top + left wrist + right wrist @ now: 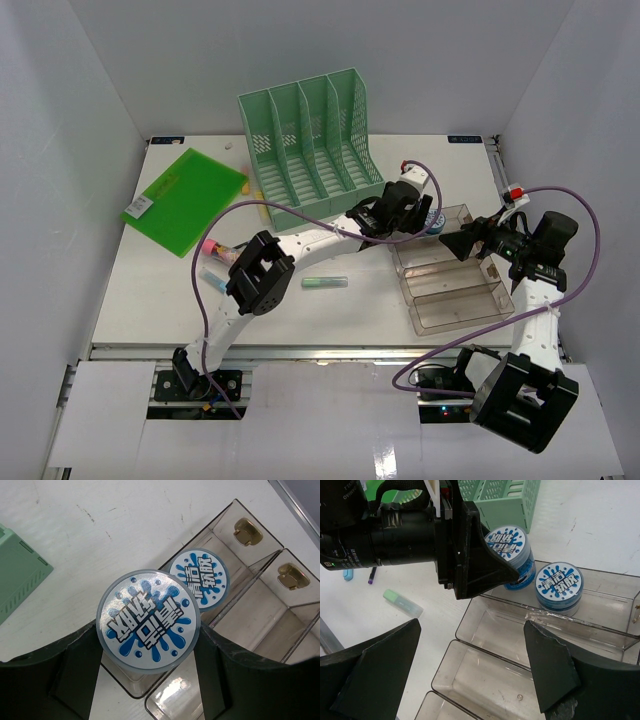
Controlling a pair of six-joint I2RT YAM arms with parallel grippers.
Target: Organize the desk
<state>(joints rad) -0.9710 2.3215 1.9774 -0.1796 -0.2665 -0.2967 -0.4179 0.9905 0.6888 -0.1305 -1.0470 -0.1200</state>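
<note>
The white desk [330,315] carries a clear stepped tray [450,300] at the right. My left gripper [418,222] is shut on a round blue-and-white tub [148,619] and holds it over the near-left corner of the tray's far compartment [260,615]. A second, matching tub [199,579] stands inside that compartment, just beyond the held one. In the right wrist view the held tub [510,550] and the standing tub [559,587] are side by side. My right gripper [470,630] is open and empty above the tray's middle compartments; it shows at the right in the top view [455,242].
A green slotted file rack [310,135] stands at the back centre, a green folder [185,195] lies back left. A pale green marker [325,283] lies mid-desk. Small pens and a pink-capped item [210,245] lie at the left. Brass clips [247,530] sit in the tray.
</note>
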